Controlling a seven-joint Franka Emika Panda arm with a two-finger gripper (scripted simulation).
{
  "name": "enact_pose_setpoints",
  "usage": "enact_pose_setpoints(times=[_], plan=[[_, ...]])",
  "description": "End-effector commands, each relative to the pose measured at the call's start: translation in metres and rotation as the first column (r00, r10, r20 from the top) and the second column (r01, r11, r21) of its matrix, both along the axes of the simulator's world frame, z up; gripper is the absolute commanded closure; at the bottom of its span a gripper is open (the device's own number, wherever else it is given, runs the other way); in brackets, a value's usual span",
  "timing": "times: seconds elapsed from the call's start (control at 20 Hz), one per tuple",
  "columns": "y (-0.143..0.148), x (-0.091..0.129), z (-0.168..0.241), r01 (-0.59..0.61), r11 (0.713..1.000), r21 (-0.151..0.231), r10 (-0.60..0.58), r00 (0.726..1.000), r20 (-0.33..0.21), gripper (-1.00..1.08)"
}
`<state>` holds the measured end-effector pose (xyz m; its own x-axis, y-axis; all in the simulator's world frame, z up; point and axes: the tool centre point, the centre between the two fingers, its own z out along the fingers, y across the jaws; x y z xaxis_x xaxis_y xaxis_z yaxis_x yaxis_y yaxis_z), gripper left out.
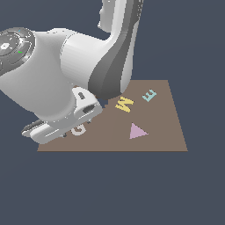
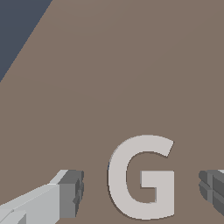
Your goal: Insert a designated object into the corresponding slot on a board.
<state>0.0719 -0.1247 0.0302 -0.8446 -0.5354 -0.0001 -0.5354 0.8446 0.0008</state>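
1. The letter G [image 2: 141, 177] is a pale grey-white block with a smooth, flat face. In the wrist view it lies flat on the brown board [image 2: 131, 65], seated flush with the surface, a thin dark outline at its edge. In the exterior view the letter G [image 1: 78, 129] sits near the board's left side, partly hidden by the arm.

2. The gripper [image 2: 141, 186] is spread wide, its two fingers standing either side of the letter. One finger [image 2: 70, 192] is light grey with a darker ribbed pad; the other shows only its dark pad [image 2: 213, 188] at the frame edge. Bare board shows between each pad and the letter, so nothing is held or touched. In the exterior view the gripper [image 1: 72, 129] hangs low over the board [image 1: 158, 140].

3. The board is a flat square panel carrying a yellow W [image 1: 124, 104], a teal E [image 1: 149, 95] farther off toward the right, and a pink triangle [image 1: 137, 131] nearer. Plain dark blue-grey ground [image 1: 112, 193] surrounds it.
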Motion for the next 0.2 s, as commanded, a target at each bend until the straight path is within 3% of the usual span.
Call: enact_pose_setpoints(times=[0.0, 0.15], plan=[[0.0000, 0.0001, 0.0001, 0.000, 1.000, 0.000, 0.000, 1.000, 0.000, -0.92], [0.0000, 0.0001, 0.0001, 0.000, 1.000, 0.000, 0.000, 1.000, 0.000, -0.92]])
